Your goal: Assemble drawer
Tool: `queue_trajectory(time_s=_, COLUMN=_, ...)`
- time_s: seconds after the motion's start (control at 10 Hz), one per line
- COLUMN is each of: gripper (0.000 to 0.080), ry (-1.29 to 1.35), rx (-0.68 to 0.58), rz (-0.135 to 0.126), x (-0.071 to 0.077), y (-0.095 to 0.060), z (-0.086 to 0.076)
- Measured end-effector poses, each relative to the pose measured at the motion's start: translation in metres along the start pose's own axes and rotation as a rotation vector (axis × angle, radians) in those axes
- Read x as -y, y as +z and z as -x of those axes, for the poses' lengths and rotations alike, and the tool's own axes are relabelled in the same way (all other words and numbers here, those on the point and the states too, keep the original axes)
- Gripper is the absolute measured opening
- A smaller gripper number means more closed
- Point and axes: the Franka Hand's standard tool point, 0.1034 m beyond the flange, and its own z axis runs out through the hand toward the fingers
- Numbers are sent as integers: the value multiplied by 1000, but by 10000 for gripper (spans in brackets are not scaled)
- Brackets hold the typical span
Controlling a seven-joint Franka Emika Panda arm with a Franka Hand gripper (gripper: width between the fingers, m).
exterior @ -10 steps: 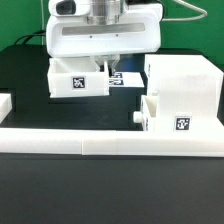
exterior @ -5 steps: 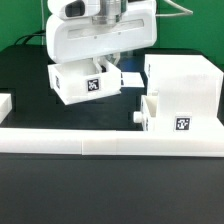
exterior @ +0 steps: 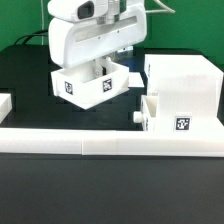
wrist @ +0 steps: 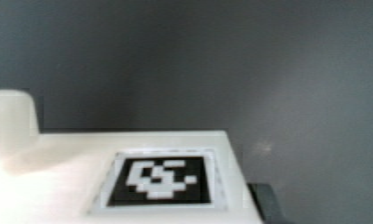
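My gripper (exterior: 105,68) hangs over the middle of the table and is shut on one small white tray (exterior: 92,85), holding it turned at an angle with two tags facing the camera. In the wrist view the tray's white wall and a tag (wrist: 162,180) fill the near part, with one dark fingertip (wrist: 263,198) beside it. The tall white box housing (exterior: 185,72) stands at the exterior view's right. The second tray (exterior: 172,112), with a knob and a tag, sits against the housing's left side.
A long low white rail (exterior: 110,141) runs across the front of the table. A short white piece (exterior: 5,103) lies at the exterior view's left edge. The table top is black.
The gripper has turned, and the held tray has rotated with it, so a second tagged side now faces the camera. The housing and the second tray have not moved.
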Motion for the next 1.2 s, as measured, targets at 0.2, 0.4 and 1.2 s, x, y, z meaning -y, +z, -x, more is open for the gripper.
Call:
queue_trajectory(time_s=0.2, gripper=42, ry=-149, rx=12, rz=6, x=-4, y=0, z=-1)
queue_trajectory(time_s=0.4, gripper=42, ry=-322, rx=17, rz=10, x=-6, y=2, z=1)
queue_trajectory(time_s=1.2, gripper=42, ry=-676, rx=51, rz=34, x=-21, y=4, z=4)
